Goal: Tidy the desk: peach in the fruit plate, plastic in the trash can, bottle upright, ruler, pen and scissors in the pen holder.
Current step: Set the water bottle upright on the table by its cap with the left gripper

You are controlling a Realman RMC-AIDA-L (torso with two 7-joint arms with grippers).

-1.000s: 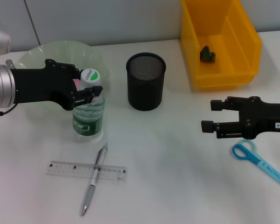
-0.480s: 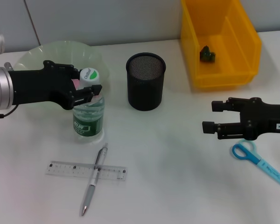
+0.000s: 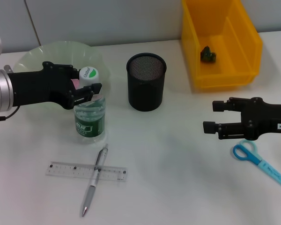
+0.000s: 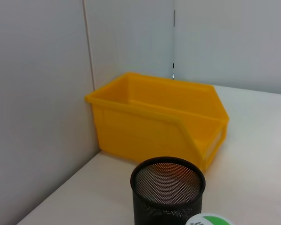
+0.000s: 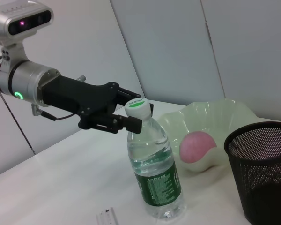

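Note:
A clear water bottle (image 3: 89, 117) with a green label and white cap stands upright on the table in front of the pale green fruit plate (image 3: 37, 54). My left gripper (image 3: 86, 89) is shut on its neck just under the cap, as the right wrist view (image 5: 131, 119) also shows. A pink peach (image 5: 198, 146) lies in the plate. A clear ruler (image 3: 86, 171) lies near the front with a silver pen (image 3: 94, 180) across it. Blue scissors (image 3: 260, 159) lie at the right. My right gripper (image 3: 210, 116) is open and empty, left of the scissors.
A black mesh pen holder (image 3: 146, 82) stands at the middle, right of the bottle. A yellow bin (image 3: 220, 42) at the back right holds a small dark green piece (image 3: 207, 54). The left wrist view shows the bin (image 4: 159, 117) and holder (image 4: 167, 187).
The bottle, upright a second ago, still stands straight. My left gripper has shifted slightly with it. The right arm has not moved.

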